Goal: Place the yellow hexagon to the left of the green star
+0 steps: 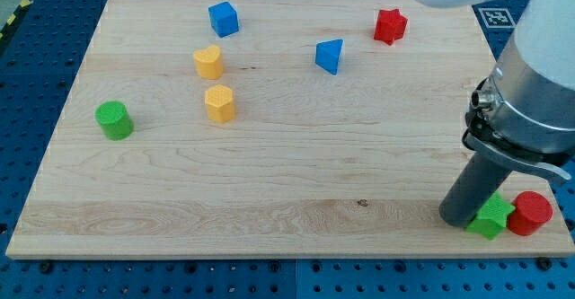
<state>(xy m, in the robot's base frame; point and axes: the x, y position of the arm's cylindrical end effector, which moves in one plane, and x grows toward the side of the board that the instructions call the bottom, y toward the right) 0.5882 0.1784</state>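
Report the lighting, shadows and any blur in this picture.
Camera view: even, soft light, no glare on the board; blocks such as the yellow hexagon cast faint short shadows; focus sharp; my tip is in plain view beside the green star.

Wooden board (269, 191) holding blocks — blue cube (224, 18), blue triangle (330, 56), red star (390, 26), green cylinder (114, 120), red cylinder (531, 213), yellow heart (207, 62).

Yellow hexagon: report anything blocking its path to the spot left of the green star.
Nothing visible does. The yellow hexagon has bare board toward the green star; my tip sits at the star's left.
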